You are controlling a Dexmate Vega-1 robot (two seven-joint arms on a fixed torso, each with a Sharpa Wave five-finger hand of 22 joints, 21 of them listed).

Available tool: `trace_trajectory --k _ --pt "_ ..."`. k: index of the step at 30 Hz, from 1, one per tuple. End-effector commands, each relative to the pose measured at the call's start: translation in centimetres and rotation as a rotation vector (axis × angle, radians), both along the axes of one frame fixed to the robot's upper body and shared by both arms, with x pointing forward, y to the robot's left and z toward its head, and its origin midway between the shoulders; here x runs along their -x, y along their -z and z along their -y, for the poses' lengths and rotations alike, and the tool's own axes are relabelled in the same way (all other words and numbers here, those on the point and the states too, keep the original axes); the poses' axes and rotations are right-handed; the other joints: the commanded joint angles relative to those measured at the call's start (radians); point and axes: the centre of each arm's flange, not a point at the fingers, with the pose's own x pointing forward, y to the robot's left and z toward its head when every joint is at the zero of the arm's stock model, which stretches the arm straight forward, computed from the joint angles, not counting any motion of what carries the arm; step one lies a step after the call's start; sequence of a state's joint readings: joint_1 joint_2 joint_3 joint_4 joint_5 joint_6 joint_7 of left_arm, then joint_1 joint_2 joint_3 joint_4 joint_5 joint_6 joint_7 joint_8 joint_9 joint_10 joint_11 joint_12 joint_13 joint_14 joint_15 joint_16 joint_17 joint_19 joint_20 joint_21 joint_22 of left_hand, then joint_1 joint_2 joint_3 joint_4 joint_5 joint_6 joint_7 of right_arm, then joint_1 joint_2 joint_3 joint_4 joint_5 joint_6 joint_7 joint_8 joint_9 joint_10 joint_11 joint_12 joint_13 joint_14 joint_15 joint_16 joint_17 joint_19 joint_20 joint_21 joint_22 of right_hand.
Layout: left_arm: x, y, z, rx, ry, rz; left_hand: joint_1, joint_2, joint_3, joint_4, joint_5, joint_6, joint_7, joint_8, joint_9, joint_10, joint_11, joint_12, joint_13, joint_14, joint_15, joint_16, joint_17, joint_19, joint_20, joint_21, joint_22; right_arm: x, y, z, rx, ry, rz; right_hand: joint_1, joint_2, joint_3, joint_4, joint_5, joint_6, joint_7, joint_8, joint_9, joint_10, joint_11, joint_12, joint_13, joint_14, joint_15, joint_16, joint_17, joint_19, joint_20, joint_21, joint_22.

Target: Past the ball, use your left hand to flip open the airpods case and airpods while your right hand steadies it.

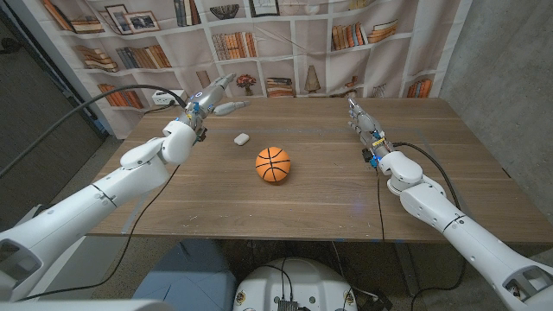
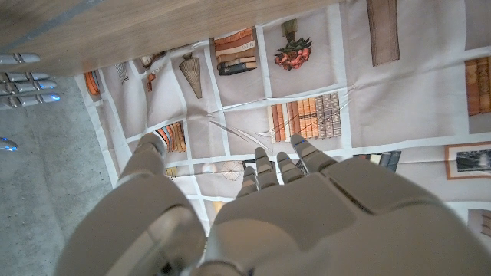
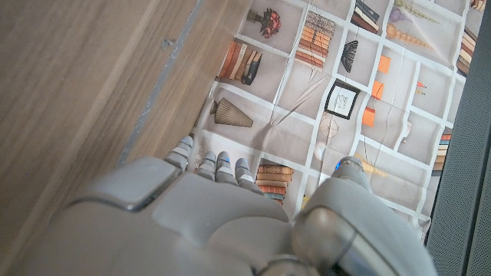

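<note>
The airpods case (image 1: pixel 241 138) lay shut on the wooden counter (image 1: pixel 328 199), beyond the small basketball (image 1: pixel 273 165) and a little toward the robot's left, untouched by either hand. The left hand (image 1: pixel 213 97) was raised over the counter's far left part, near the case but clear of it, fingers stretched out and apart with nothing in them; from there it seemed well placed to come down on the lid. The right hand (image 1: pixel 361 119) stood well apart from the case on the far right side, fingers likewise extended and holding nothing, so the steadying grip had not begun. In the right wrist view its fingers (image 3: pixel 217 167) pointed past the counter's edge toward the bookshelf-printed backdrop (image 3: pixel 322 92). Judging by this, the task was only at its approach: the right hand needed to cross toward the case before any flipping made sense.
</note>
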State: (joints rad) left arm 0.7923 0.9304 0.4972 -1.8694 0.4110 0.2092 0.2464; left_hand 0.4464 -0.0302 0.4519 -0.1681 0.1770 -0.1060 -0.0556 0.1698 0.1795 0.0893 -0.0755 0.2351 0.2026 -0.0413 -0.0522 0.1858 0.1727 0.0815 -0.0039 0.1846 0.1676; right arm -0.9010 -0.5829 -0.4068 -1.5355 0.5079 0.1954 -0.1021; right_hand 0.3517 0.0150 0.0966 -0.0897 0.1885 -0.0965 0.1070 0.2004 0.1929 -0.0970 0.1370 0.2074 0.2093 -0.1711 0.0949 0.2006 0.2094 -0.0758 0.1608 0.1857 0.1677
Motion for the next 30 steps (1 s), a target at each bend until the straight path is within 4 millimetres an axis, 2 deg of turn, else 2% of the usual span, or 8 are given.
trace_trajectory --k 1,5,6,8,17,20,27,30 --pt "0.2 -0.5 0.2 -0.103 -0.065 0.020 0.001 -0.012 -0.007 0.003 0.004 -0.036 -0.008 -0.005 0.003 0.011 -0.010 0.000 0.007 -0.002 -0.003 -0.003 0.003 -0.005 0.002 -0.001 0.003 -0.7 0.2 0.5 -0.031 -0.006 0.000 0.011 0.001 0.004 -0.005 -0.001 0.009 0.000 0.006 0.003 0.007 0.004 0.005 0.001 -0.081 0.003 0.003 0.001 -0.010 0.001 0.001 0.003" --pt "0.1 -1.0 0.4 -0.170 -0.094 0.014 0.022 -0.022 -0.018 0.009 0.007 -0.031 -0.023 0.029 0.003 0.080 -0.016 0.024 0.012 0.082 -0.026 0.015 0.003 0.072 -0.039 0.020 0.003 -0.6 0.1 0.5 -0.024 -0.007 0.019 0.011 0.002 0.005 -0.005 -0.001 0.011 -0.001 0.006 0.003 0.008 0.002 0.006 0.001 -0.081 0.002 0.003 0.001 -0.010 -0.001 0.001 0.003" --pt "0.1 -1.1 0.5 -0.184 -0.097 -0.001 0.032 -0.024 -0.024 0.010 0.008 0.042 0.003 0.050 0.004 0.102 -0.020 0.030 0.012 0.107 -0.035 0.013 0.003 0.100 -0.048 0.020 0.002 -0.6 0.0 0.5 -0.029 -0.009 0.018 0.011 0.003 0.005 -0.005 -0.001 0.010 -0.001 0.006 0.003 0.009 0.001 0.006 0.001 -0.081 0.001 0.003 0.001 -0.010 -0.001 0.001 0.003" --pt "0.2 -1.3 0.7 -0.211 -0.107 0.002 0.037 -0.024 -0.025 0.011 0.009 0.067 0.018 0.056 0.004 0.112 -0.016 0.032 0.011 0.113 -0.034 0.012 0.002 0.114 -0.050 0.022 0.002 -0.6 0.0 0.5 -0.032 -0.009 0.023 0.012 0.003 0.006 -0.005 -0.001 0.011 -0.001 0.006 0.003 0.010 0.001 0.006 0.001 -0.080 0.001 0.003 0.001 -0.010 -0.002 0.001 0.003" --pt "0.1 -1.6 0.9 -0.243 -0.134 0.015 0.047 -0.022 -0.030 0.013 0.010 0.064 0.032 0.042 0.004 0.093 -0.014 0.021 0.012 0.075 -0.019 -0.006 0.002 0.073 -0.032 0.001 0.002 -0.7 0.1 0.7 -0.033 -0.006 0.017 0.014 0.007 0.007 -0.007 -0.001 0.014 -0.003 0.007 0.003 0.010 0.000 0.006 0.001 -0.082 -0.001 0.003 0.001 -0.012 -0.003 0.001 0.003" --pt "0.0 -1.7 1.1 -0.264 -0.147 0.016 0.053 -0.018 -0.030 0.013 0.011 0.048 0.009 0.033 0.004 0.082 -0.016 0.015 0.012 0.064 -0.020 -0.007 0.003 0.064 -0.028 -0.002 0.002 -0.8 0.1 0.7 -0.035 -0.007 0.017 0.015 0.007 0.008 -0.007 -0.002 0.013 -0.003 0.007 0.003 0.010 0.001 0.006 0.001 -0.082 -0.001 0.003 0.001 -0.013 -0.003 0.001 0.003" --pt "0.2 -1.6 1.4 -0.306 -0.184 0.050 0.090 0.006 -0.016 0.007 0.010 0.040 0.002 0.027 0.004 0.073 -0.018 0.009 0.013 0.026 -0.014 -0.015 0.003 0.058 -0.013 -0.004 0.001 -0.8 0.0 0.9 -0.035 -0.001 0.016 0.016 0.009 0.009 -0.008 -0.002 0.014 -0.003 0.006 0.003 0.012 0.003 0.007 0.001 -0.082 -0.001 0.003 0.001 -0.014 -0.001 0.001 0.003" --pt "0.2 -1.5 1.6 -0.323 -0.187 0.051 0.136 0.046 0.009 0.001 0.012 0.029 -0.013 0.025 0.005 0.060 -0.021 0.004 0.014 0.004 -0.012 -0.012 0.003 0.038 -0.010 -0.006 0.002 -0.8 0.0 1.0 -0.034 0.005 0.014 0.016 0.009 0.009 -0.009 -0.002 0.014 -0.002 0.006 0.003 0.014 0.005 0.008 0.000 -0.082 -0.001 0.003 0.000 -0.014 0.001 0.001 0.003"
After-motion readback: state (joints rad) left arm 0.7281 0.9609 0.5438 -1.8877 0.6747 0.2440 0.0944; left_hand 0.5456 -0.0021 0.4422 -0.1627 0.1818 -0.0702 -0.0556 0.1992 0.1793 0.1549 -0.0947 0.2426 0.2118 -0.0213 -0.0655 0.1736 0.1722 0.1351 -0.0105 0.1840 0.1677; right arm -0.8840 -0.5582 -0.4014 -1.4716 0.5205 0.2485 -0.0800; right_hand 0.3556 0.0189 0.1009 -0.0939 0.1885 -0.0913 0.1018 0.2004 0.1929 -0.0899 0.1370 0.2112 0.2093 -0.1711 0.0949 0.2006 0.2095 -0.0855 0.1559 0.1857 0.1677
